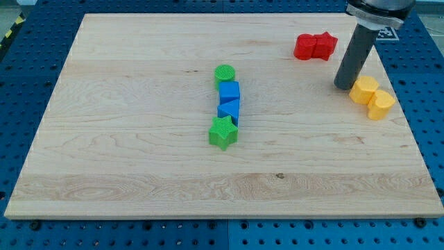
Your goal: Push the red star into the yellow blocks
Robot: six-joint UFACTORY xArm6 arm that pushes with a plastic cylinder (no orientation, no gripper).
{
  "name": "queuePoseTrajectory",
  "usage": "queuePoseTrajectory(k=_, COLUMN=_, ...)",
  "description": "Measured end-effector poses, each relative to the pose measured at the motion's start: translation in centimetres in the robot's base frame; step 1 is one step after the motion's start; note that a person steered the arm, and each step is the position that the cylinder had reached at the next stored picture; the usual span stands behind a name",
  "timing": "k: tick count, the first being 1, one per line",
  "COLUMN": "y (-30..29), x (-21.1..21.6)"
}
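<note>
Two red blocks touch each other near the view's top right: a red block (304,47) on the left and the red star (325,45) on the right. Two yellow blocks lie at the right edge: one yellow block (363,90) and another (380,104) just below and right of it, touching. My tip (345,86) rests on the board just left of the upper yellow block, almost touching it, and below and right of the red star, with a gap between them.
A column of blocks sits mid-board: a green cylinder (225,74), a blue cube (229,92), a blue triangular block (229,109) and a green star (223,132). The wooden board (125,139) lies on a blue perforated table.
</note>
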State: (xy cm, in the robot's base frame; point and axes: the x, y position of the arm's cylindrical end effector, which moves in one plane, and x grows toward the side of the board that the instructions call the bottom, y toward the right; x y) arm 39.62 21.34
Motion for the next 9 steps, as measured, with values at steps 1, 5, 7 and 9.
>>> queuePoseTrajectory(k=1, y=0.6, x=-1.0)
queuePoseTrajectory(k=5, y=-1.8, x=-13.3)
queuePoseTrajectory(k=7, y=-2.4, x=-2.2)
queuePoseTrajectory(k=9, y=-2.3, x=-0.1)
